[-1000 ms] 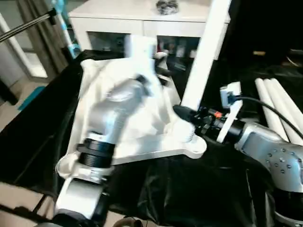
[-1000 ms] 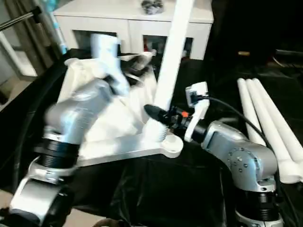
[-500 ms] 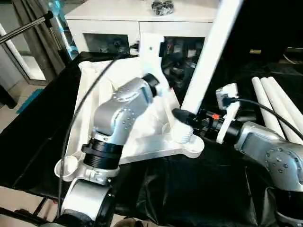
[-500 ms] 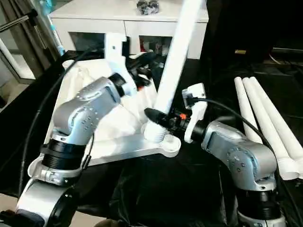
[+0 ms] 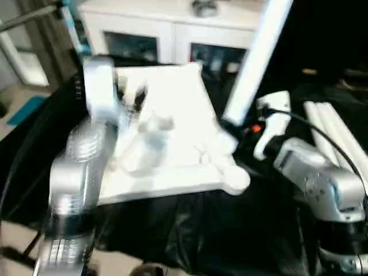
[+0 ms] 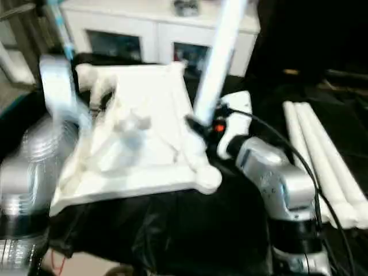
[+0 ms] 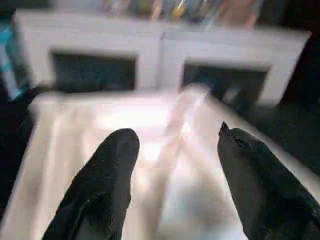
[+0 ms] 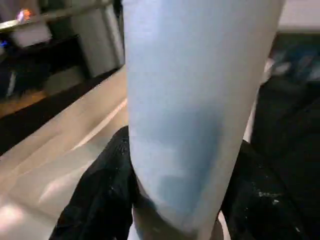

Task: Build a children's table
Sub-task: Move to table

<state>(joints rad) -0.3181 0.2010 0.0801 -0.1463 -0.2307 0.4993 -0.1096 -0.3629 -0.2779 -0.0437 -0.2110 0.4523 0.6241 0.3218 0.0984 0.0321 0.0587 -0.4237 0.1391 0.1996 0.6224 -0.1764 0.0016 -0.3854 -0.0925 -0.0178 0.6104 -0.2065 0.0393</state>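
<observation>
the tabletop (image 5: 167, 138) lies underside up on the black-draped surface, its near right corner socket (image 5: 234, 179) just near and left of the right gripper (image 5: 230, 127). the right gripper is clamped on 1 leg (image 5: 256, 57) low on its shaft, a black finger on each side in the right wrist view. that leg's long axis rises steeply up and leans to the right, and its lower end hangs just far of the corner socket, so the coming move looks to turn on bringing that end near and down into the socket. the right arm is plainly the nearer one for this. the left gripper (image 7: 175, 165) hovers over the far left part of the tabletop, fingers (image 7: 107, 170) apart and holding nothing. 3 spare legs (image 6: 319, 155) lie side by side on the right, long axes running near to far. count: 1 tabletop, 4 legs, 1 white cabinet (image 5: 172, 29) beyond.
</observation>
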